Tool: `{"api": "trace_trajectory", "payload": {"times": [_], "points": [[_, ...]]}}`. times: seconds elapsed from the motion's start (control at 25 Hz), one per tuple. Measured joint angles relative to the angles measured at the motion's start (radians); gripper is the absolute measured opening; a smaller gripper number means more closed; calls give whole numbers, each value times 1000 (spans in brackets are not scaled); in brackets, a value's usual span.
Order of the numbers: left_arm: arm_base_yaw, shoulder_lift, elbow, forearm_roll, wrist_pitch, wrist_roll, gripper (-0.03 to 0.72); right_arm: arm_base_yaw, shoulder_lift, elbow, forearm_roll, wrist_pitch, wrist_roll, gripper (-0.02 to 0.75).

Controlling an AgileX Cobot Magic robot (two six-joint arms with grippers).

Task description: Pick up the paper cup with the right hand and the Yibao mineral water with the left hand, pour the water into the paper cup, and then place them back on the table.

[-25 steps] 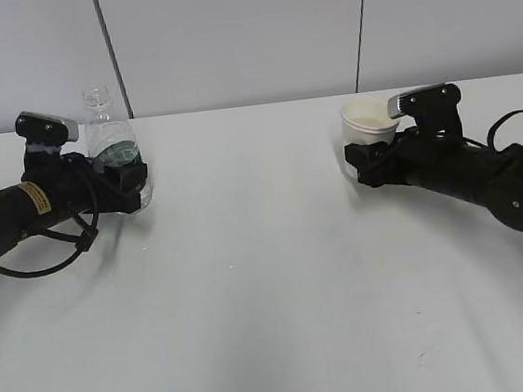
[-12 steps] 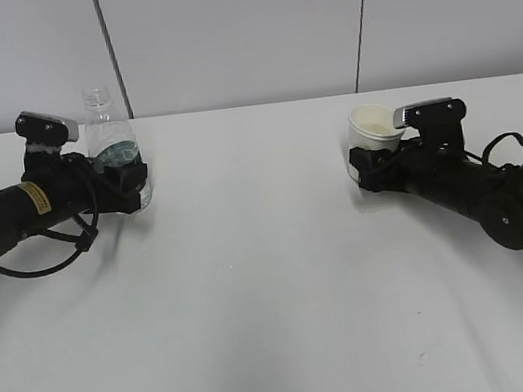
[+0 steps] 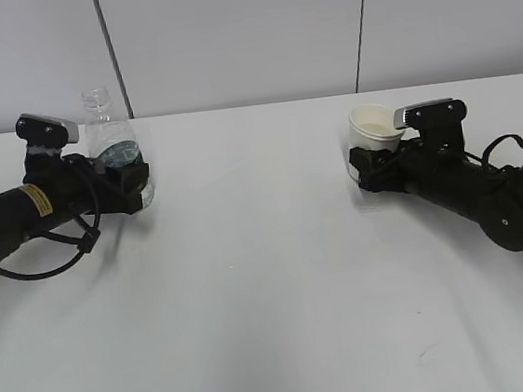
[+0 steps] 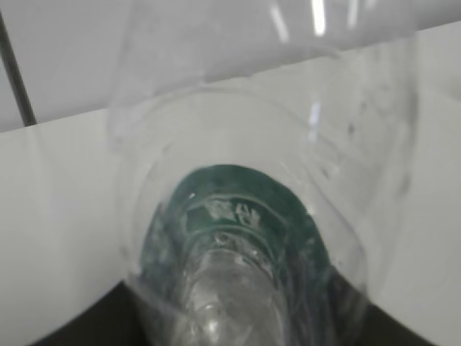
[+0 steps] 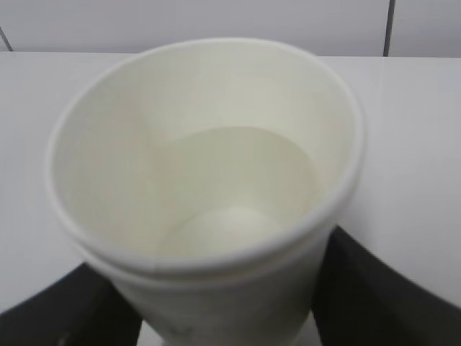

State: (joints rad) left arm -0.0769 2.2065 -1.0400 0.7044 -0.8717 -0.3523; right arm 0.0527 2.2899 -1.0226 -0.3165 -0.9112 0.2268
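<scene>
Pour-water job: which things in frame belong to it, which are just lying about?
Job:
- Yibao mineral water, in left hand
- paper cup, in right hand
- table

Lying about:
- nothing else on the tabletop; only the panelled wall behind

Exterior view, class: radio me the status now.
Left gripper shut on bottle. Right gripper shut on paper cup. Both upright, far apart. Table between them.
</scene>
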Motion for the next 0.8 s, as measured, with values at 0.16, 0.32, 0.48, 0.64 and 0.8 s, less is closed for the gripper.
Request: {"api": "trace_trajectory", "payload": {"times": [0.16, 0.32, 0.48, 0.64, 0.8], "points": [[0, 23, -3, -6, -50, 1, 301, 0, 1, 0, 0, -2, 0, 491], [0, 24, -3, -7, -57, 1, 301, 0, 1, 0, 0, -2, -1, 491], [0, 24, -3, -7, -57, 1, 310, 0, 1, 0, 0, -4, -1, 491], [0, 25, -3, -6, -53, 1, 396, 0, 1, 0, 0, -5, -1, 491], [0, 27, -3, -3, -40, 1, 434, 0, 2, 0, 0, -9, -1, 491]]}}
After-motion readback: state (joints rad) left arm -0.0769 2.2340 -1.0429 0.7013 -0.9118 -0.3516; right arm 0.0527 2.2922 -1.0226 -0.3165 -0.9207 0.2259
